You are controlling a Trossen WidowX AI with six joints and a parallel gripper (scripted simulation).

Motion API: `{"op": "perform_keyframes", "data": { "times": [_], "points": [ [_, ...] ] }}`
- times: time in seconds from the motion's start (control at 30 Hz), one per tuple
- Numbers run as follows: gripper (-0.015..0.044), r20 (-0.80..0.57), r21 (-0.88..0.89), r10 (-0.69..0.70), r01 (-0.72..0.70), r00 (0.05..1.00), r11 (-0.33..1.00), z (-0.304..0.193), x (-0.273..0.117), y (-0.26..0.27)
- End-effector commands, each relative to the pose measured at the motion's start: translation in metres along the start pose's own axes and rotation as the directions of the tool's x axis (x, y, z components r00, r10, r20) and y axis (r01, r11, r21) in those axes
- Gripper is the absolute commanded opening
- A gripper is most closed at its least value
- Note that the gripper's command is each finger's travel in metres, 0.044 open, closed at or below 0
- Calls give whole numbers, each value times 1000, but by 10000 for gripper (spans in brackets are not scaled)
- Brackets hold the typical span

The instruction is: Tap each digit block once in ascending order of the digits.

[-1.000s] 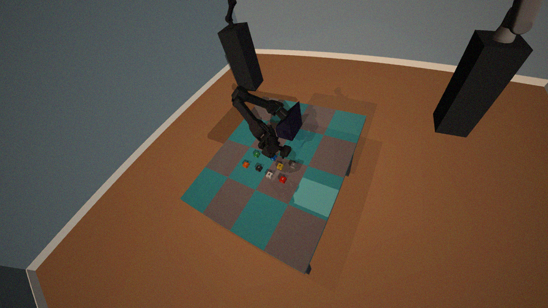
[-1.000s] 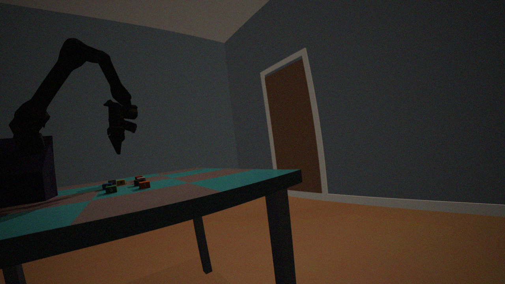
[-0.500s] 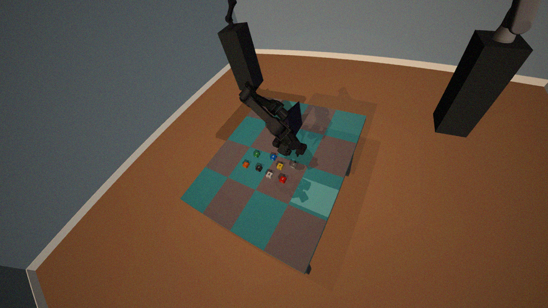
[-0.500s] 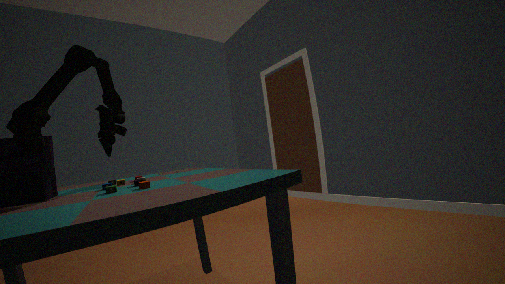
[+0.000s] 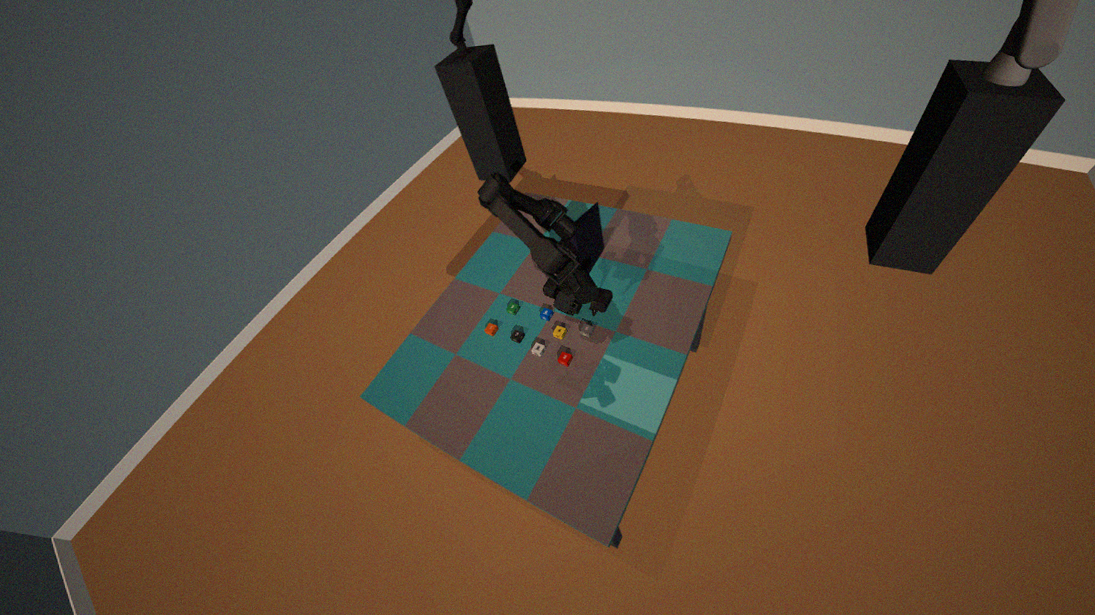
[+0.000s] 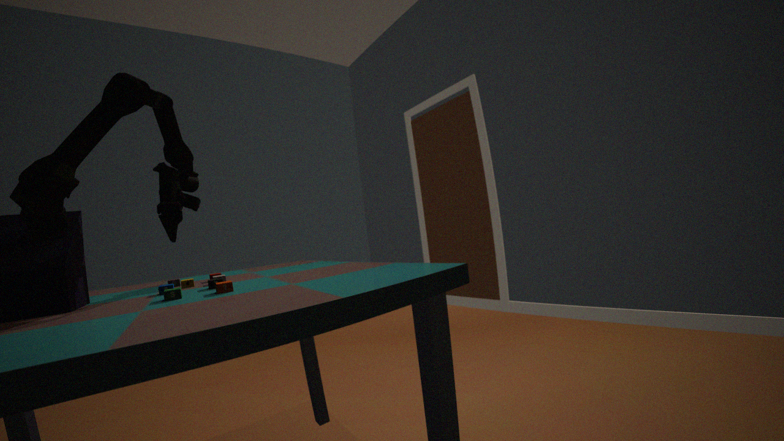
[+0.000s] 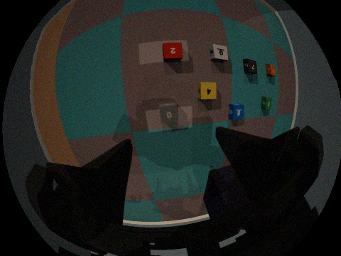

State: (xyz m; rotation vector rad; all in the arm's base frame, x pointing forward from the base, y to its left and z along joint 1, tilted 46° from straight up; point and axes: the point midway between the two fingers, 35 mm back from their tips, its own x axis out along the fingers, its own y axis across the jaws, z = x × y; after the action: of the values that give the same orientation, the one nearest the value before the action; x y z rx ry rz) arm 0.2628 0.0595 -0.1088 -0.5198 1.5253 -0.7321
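Note:
My gripper (image 6: 173,240) (image 7: 175,138) is open and empty, high above the table. In the wrist view the grey block 0 (image 5: 587,328) (image 7: 168,114) lies just beyond the gap between the fingertips. The yellow block 4 (image 5: 559,331) (image 7: 207,90) and red block 2 (image 5: 564,357) (image 7: 172,50) lie farther out. To the right are the white block (image 5: 537,348) (image 7: 219,52), apparently an upside-down underlined 6, black block 7 (image 5: 517,334) (image 7: 250,66), orange block 1 (image 5: 491,328) (image 7: 270,70), green block 3 (image 5: 512,306) (image 7: 266,103), and blue block (image 5: 546,313) (image 7: 236,111), its barred digit unclear.
The checkered table (image 5: 519,443) (image 6: 383,274) bears all the blocks. A dark upright panel (image 5: 590,234) stands by the arm's base. The arm's shadow falls near the grey block. Two black pedestals (image 5: 484,114) (image 5: 952,167) with other arms stand off the table.

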Motion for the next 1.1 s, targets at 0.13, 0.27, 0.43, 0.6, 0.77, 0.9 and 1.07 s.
{"op": "perform_keyframes", "data": {
  "times": [0.13, 0.27, 0.43, 0.6, 0.77, 0.9, 1.07],
  "points": [
    [400, 8, 18, 2, -3, 1000, 1000, 97, -1, -17],
    [400, 8, 20, -1, 1, 1000, 1000, 115, 1, -24],
    [400, 8, 20, -1, 1, 1000, 1000, 115, 1, -24],
    [400, 8, 20, -1, 1, 1000, 1000, 115, 1, -24],
    [400, 8, 20, -1, 1, 1000, 1000, 115, 1, -24],
    [400, 8, 20, -1, 1, 1000, 1000, 115, 1, -24],
    [400, 8, 18, -2, 1, 1000, 1000, 120, 0, -80]
  ]
}}
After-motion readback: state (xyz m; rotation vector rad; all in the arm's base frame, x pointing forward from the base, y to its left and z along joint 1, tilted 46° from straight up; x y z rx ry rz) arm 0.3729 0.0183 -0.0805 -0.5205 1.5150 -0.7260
